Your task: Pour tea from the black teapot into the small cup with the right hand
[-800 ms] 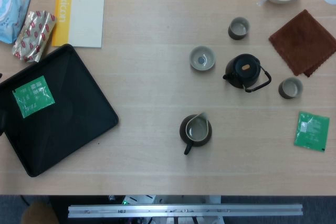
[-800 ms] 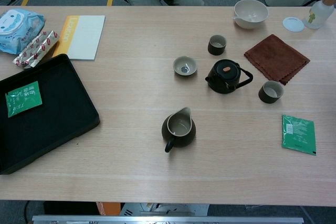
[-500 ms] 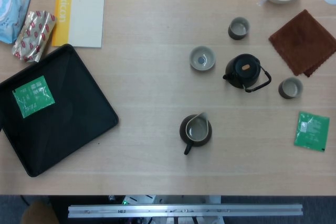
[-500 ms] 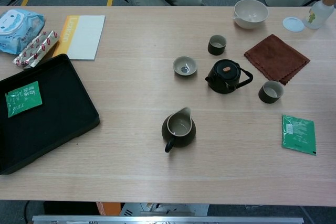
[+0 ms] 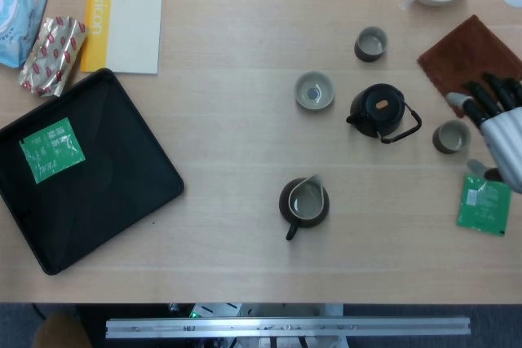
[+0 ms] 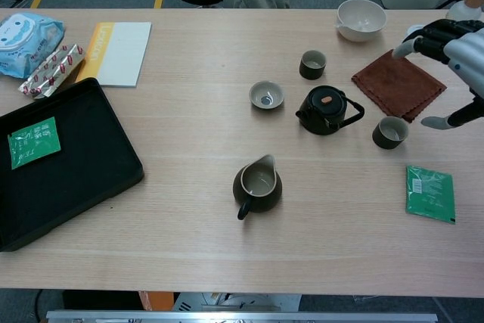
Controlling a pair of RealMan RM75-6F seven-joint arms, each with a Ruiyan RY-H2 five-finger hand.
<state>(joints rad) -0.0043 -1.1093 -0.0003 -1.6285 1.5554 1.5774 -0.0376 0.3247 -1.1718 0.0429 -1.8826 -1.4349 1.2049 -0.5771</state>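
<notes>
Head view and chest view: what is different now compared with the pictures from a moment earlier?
The right hand has come into view from the right edge, fingers spread and holding nothing, above the brown cloth and near a small cup. It has not reached the black teapot. The teapot, cups, pitcher and tray stayed where they were.

Both views are bright and evenly lit, with soft light that seems to come from above — the shadows under the black teapot and the small cups are short and faint. The pale tabletop shows no strong glare; the black tray has only a dull sheen. The right robot hand at the frame edge looks slightly soft. The head view is a little grainier than the chest view.
</notes>
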